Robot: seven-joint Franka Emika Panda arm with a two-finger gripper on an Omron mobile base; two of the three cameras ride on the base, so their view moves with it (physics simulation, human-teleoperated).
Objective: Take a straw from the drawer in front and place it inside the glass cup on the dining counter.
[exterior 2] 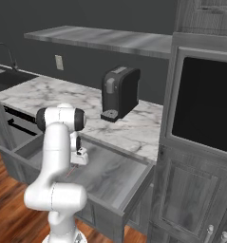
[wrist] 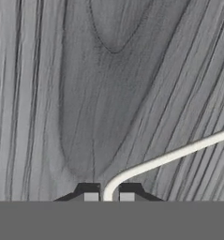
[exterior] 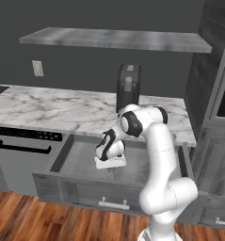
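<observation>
Lifting the straw clear looks like the step in hand, so noting the scene from the big things down. Marble worktop (exterior: 48,110), white with grey veins, glossy, crosses the middle of the left base view; a dark boxy coffee machine (exterior: 129,87) stands on it, upper centre. Below it the drawer (exterior: 81,164) stands pulled open: wide, shallow, flat grey front, small silver bar handle (exterior: 113,204) at lower centre. Its floor in the hand view is grey wood with long flowing grain, smooth and bare. White arm (exterior: 156,155) bends down into the drawer at centre frame. Gripper (wrist: 108,197) is down at the drawer floor, jaws drawn together on one end of the straw (wrist: 169,157), which sits between the tips at bottom centre. Straw reads pale here, very thin and round, curving out of the tips and running straight to the right edge. Judgement: grip is near one end, so the long free part may swing or slip; raise straight up and slowly, clear the drawer walls before turning, keep the pinch firm.
</observation>
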